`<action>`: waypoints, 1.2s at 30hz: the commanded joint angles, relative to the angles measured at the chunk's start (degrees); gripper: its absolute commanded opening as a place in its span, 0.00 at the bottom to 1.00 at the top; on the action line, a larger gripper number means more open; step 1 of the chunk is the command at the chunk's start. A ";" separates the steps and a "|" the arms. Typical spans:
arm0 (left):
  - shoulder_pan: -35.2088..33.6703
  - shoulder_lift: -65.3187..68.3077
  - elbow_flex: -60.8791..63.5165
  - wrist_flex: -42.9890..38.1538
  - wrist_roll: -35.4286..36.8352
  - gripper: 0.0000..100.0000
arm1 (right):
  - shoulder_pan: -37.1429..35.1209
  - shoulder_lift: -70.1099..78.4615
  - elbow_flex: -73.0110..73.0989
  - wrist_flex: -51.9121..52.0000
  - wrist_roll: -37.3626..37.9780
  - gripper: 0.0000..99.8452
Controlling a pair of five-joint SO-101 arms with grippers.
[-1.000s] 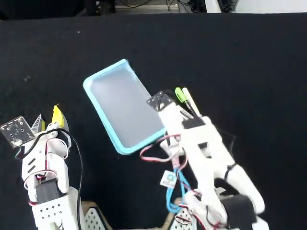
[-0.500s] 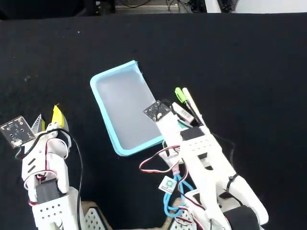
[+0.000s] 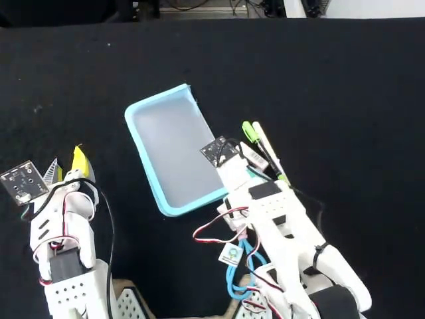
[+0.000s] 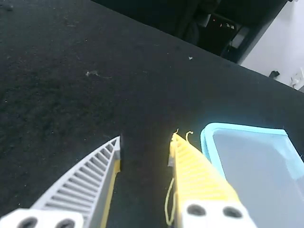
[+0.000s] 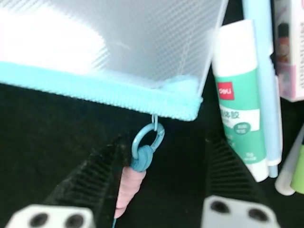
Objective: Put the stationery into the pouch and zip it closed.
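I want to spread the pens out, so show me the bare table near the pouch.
Bare table runs behind the pouch along the far edge and beyond the pens; also between the pouch and the left gripper. Crowded: the pouch's near corner, where the right gripper, zipper pull and glue stick sit.

Robot lab: black-covered table point(image 3: 332, 80), cables point(image 3: 199, 6) behind, white wall point(image 3: 372, 8).

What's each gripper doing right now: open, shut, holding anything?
Left gripper: open, empty.
Right gripper: open, with the zipper pull between its fingers but not gripped.
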 commanded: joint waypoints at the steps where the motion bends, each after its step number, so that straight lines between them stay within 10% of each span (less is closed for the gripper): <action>1: 0.57 -0.09 1.19 -0.97 0.35 0.17 | -0.62 -1.01 -0.92 -1.05 -0.18 0.23; 18: 0.57 -0.09 1.19 -0.88 -0.79 0.17 | 5.36 14.99 -15.78 8.00 0.00 0.01; 36: 15.25 -0.09 1.19 1.41 -11.87 0.17 | -0.62 -27.74 -25.01 16.97 11.96 0.01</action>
